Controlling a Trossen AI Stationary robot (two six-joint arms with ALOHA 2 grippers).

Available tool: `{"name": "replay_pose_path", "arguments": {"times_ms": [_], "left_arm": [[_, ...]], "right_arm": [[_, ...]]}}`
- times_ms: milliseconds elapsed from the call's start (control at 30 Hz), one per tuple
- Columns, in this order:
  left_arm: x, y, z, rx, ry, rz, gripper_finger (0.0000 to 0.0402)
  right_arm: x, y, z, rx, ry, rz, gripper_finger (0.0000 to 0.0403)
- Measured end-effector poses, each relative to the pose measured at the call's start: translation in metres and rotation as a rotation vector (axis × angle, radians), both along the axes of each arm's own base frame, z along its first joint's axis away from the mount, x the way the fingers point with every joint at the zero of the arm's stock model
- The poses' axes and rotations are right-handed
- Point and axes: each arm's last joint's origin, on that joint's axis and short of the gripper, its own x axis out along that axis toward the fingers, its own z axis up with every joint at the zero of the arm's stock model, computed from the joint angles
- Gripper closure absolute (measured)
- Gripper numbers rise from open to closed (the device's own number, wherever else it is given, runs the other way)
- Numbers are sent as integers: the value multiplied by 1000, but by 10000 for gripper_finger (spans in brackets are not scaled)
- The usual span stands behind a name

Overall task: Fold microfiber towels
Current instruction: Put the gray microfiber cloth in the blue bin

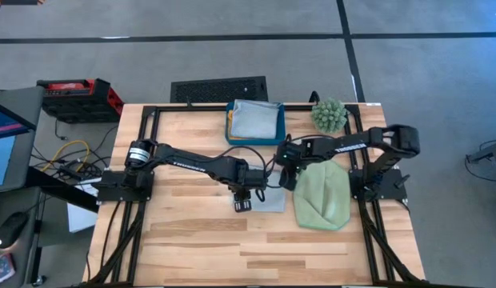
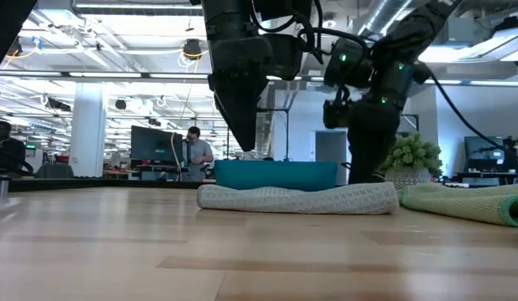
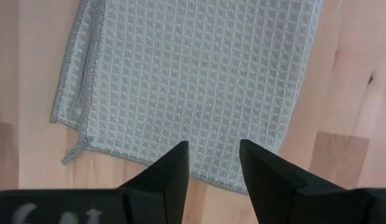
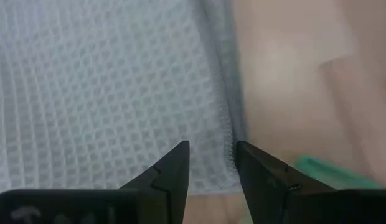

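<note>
A pale grey-blue towel (image 1: 270,197) lies folded on the table's middle; it also shows in the low view (image 2: 297,198). My left gripper (image 3: 211,165) hangs open above its left part, fingers pointing down, clear of it in the low view (image 2: 245,146). My right gripper (image 4: 211,162) is open, low over the towel's far right edge (image 4: 227,134). A light green towel (image 1: 322,197) lies loosely folded on the table at the right. Another grey-blue towel (image 1: 256,120) lies in the teal tray (image 1: 230,128), with an orange edge showing under it. My right gripper stands low at the folded towel's far right edge (image 2: 368,186), fingers pointing down. I cannot tell whether it touches the cloth.
A spiky green ball-shaped plant (image 1: 329,114) stands at the far right, beside the tray. Bare wood lies toward the near edge (image 1: 232,248). A person (image 2: 195,152) stands in the room far behind the table.
</note>
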Motion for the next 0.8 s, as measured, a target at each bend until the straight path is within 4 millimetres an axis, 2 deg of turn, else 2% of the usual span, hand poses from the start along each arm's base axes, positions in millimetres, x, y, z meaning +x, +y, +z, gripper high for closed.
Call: {"name": "replay_pose_path", "arguments": {"times_ms": [233, 633, 800], "left_arm": [[0, 0, 0, 1, -1, -1, 265], [0, 0, 1, 3, 1, -1, 265], [-2, 0, 1, 1, 14, 0, 265]], "right_arm": [[2, -3, -12, 28, 28, 40, 249], [2, -4, -1, -84, -15, 92, 249], [1, -7, -4, -82, -2, 81, 249]]}}
